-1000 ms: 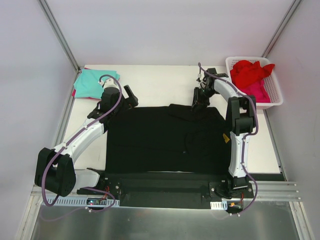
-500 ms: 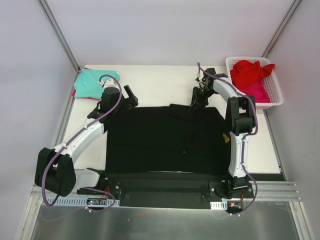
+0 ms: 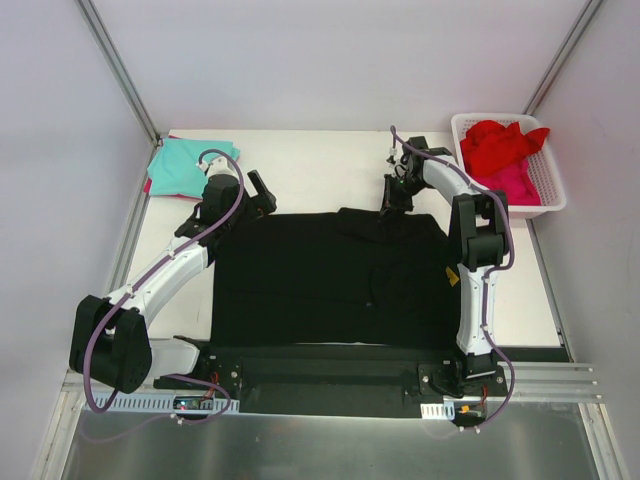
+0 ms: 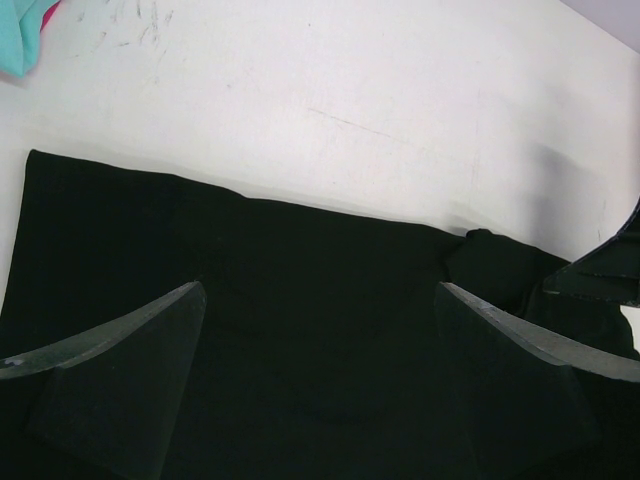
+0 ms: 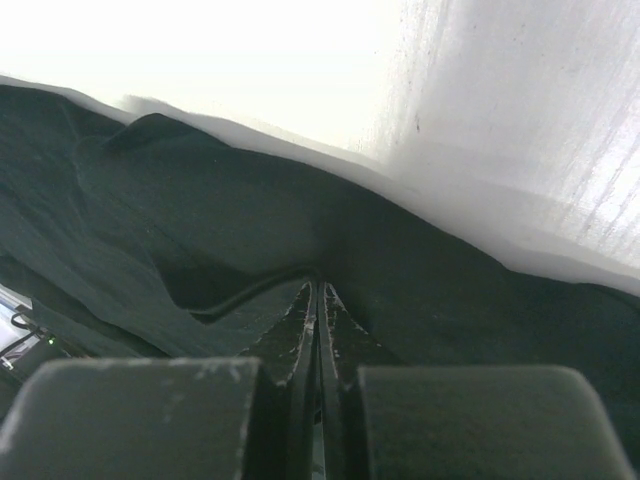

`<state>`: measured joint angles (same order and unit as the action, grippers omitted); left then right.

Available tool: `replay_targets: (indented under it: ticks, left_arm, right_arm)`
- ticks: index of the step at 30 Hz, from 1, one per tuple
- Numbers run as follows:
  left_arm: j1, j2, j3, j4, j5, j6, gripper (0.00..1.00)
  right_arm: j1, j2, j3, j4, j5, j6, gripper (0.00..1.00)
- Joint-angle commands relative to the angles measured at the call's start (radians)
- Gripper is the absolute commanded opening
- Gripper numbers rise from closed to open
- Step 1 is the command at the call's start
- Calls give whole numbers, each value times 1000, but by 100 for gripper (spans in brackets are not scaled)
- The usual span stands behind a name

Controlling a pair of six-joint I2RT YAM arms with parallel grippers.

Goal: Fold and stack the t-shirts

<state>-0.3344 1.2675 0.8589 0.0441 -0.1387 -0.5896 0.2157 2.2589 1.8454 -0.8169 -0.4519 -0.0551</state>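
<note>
A large black t-shirt (image 3: 320, 280) lies spread flat across the middle of the table. My right gripper (image 3: 392, 203) is at its far edge, left of the collar area. In the right wrist view its jaws (image 5: 319, 285) are pressed together with a fold of the black cloth (image 5: 200, 220) pinched at the tips. My left gripper (image 3: 262, 195) hovers over the shirt's far left corner, jaws (image 4: 318, 290) wide open above the black cloth (image 4: 250, 300), holding nothing. A teal t-shirt (image 3: 185, 165) lies folded at the far left. Red (image 3: 500, 140) and pink (image 3: 515, 185) shirts fill the basket.
The white slotted basket (image 3: 555, 190) stands at the table's far right corner. A pink edge (image 3: 150, 185) shows under the teal shirt, whose corner (image 4: 20, 35) also shows in the left wrist view. A black base rail (image 3: 330, 370) runs along the near edge.
The right gripper's jaws have closed on the black shirt's far edge and shifted slightly to the left. The left arm has stayed still.
</note>
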Motion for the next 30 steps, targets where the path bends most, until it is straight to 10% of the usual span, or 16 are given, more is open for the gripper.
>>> replay_targets:
  ticks: [1,30]
  left_arm:
    - [-2,9,-4,-4,-19,-2,99]
    - [278,378,143,43,220,-84,88]
  right_arm:
    - [4,-19,17,-34,18,-9,1]
    - [7,-321,-90,-96,81,-48,1]
